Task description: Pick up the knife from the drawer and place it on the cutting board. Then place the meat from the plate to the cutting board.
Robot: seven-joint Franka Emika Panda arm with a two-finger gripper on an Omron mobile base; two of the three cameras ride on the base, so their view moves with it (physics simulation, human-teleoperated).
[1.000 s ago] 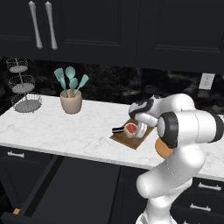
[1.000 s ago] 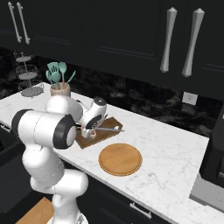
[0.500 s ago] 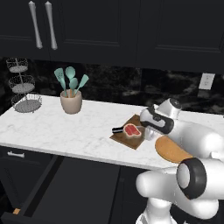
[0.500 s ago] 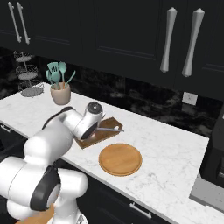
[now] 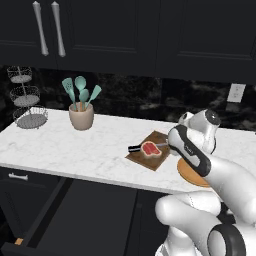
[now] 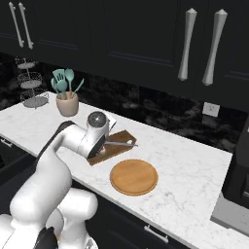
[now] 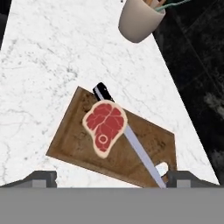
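Meat (image 7: 105, 125) now lies on the cutting board (image 7: 74, 135), free of the hand; a second ago the hand was low just beside it, and it has since risen above the board. Meat overlaps the knife (image 7: 131, 144), whose blade runs diagonally under its edge, black handle poking past the board's far side.

Plate (image 6: 133, 177) is bare, just beside the board on the worktop (image 6: 194, 170).

Judgement: both placements look done; nothing left to carry. Drawer (image 5: 75, 220) stands open below the worktop edge, nothing seen inside from this angle.

Gripper (image 7: 111, 177): jaws spread wide, nothing between them, tips at the two bottom corners of the hand view.

View differences:
- Hand view: gives the meat-on-blade overlap and the board's hole near one corner; also the tan utensil pot (image 7: 139, 19) beyond the board.
- Left base view: shows the open drawer and the meat's red face; arm hides most of the plate.
- Right base view: shows the whole empty plate, but the wrist covers the meat; only the blade tip and part of the board are clear.
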